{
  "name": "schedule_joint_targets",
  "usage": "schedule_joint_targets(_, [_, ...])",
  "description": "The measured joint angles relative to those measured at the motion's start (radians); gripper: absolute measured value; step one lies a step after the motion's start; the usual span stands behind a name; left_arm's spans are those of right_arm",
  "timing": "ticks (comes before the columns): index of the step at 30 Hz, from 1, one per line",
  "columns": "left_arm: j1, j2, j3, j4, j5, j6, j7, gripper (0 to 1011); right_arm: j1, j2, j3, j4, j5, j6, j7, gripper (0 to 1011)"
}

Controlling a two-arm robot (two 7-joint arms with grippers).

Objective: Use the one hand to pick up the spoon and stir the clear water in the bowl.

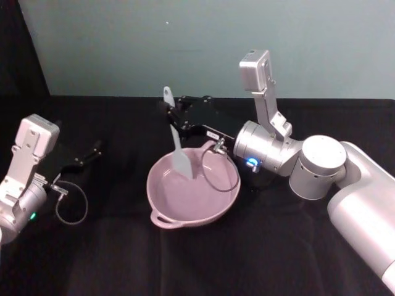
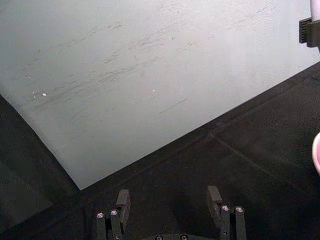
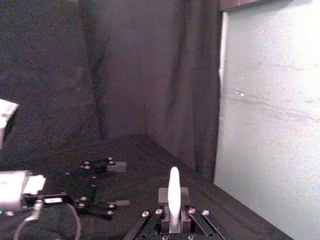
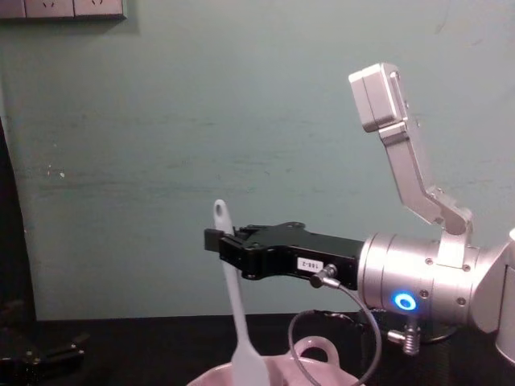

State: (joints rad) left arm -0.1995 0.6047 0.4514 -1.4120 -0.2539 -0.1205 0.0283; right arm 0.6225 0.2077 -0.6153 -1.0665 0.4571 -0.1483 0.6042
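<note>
Centrally in the head view, the right gripper [image 1: 171,117] is clamped on the upper handle of the spoon [image 1: 178,148]. The spoon looks light, stiff and slippery; its blade sits inside the bowl [image 1: 154,191]. The left gripper [image 1: 95,148] is parked at middle left, fingers apart.

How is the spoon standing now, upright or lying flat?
Almost upright, slightly tilted: the right gripper holds the spoon by its handle, holed end up, blade down inside the bowl. The left gripper is parked far left.
</note>
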Motion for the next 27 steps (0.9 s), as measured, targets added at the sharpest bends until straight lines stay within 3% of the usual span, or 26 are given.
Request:
schedule_joint_targets(6, [0.000, 0.000, 0.000, 0.000, 0.000, 0.000, 0.000, 1011, -0.004, 0.008, 0.025, 0.002, -0.015, -0.010, -0.017, 121])
schedule_joint_targets(14, [0.000, 0.000, 0.000, 0.000, 0.000, 0.000, 0.000, 1011, -0.054, 0.056, 0.058, -0.077, -0.010, 0.017, 0.005, 121])
schedule_joint_targets(22, [0.000, 0.000, 0.000, 0.000, 0.000, 0.000, 0.000, 1011, -0.126, 0.107, 0.053, -0.194, 0.031, 0.045, 0.088, 121])
schedule_joint_targets(27, [0.000, 0.000, 0.000, 0.000, 0.000, 0.000, 0.000, 1011, -0.140, 0.111, 0.038, -0.221, 0.053, 0.046, 0.116, 121])
